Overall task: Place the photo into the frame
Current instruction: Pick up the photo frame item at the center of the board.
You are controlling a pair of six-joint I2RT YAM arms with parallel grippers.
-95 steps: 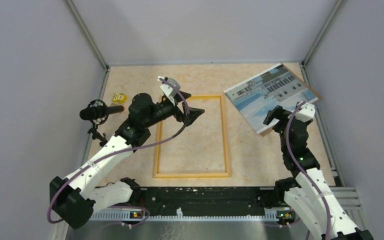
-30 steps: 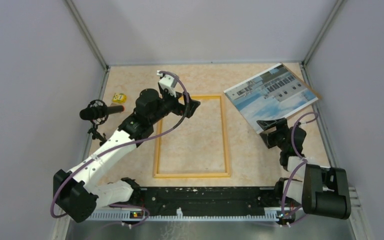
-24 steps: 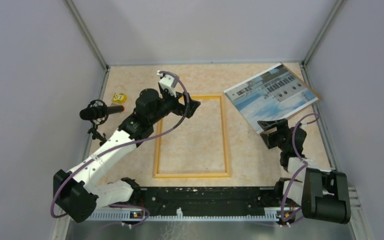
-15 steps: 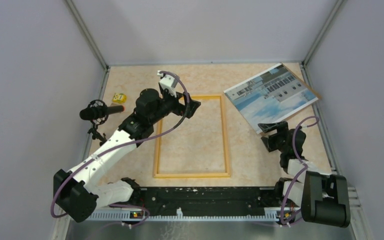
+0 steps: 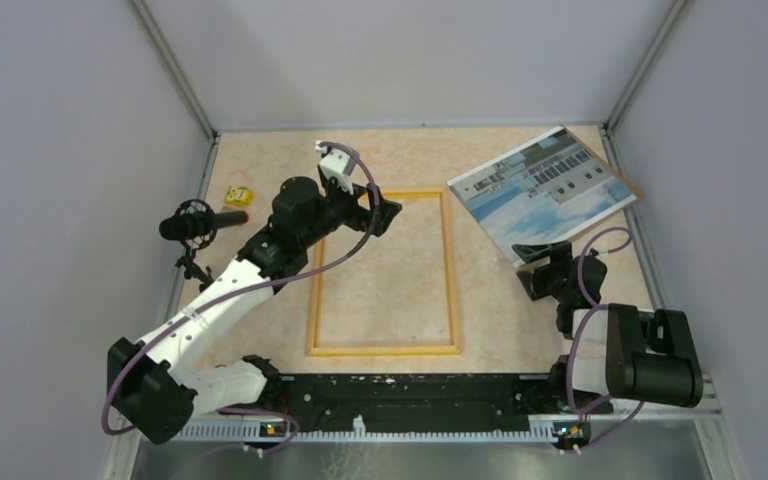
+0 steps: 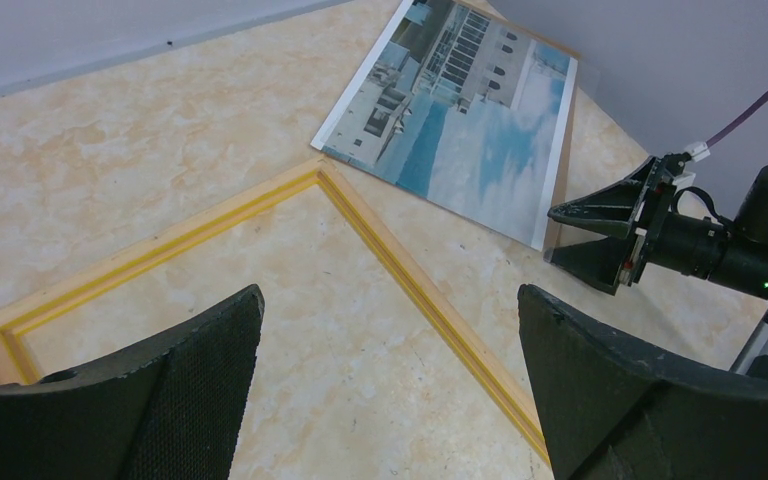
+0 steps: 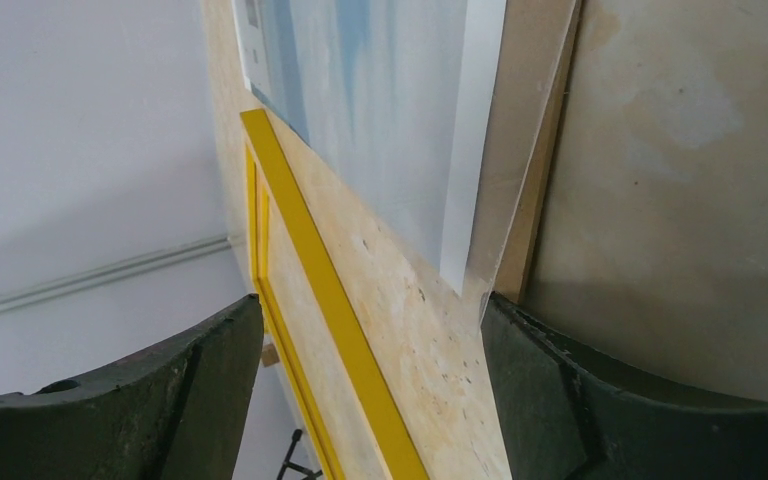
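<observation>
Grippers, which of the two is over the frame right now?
The left gripper, open above the frame's far end. The right gripper sits off to the side, at the photo's near corner.

One frame (image 5: 451, 270) is lying by the left pincer (image 5: 388, 213), one photo (image 5: 542, 192) and one brown board (image 7: 522, 170) are lying ahead of the right pincer (image 5: 530, 266), and one microphone (image 5: 200, 222) and one small yellow object (image 5: 238, 196) are sitting to the left of the left pincer.
</observation>
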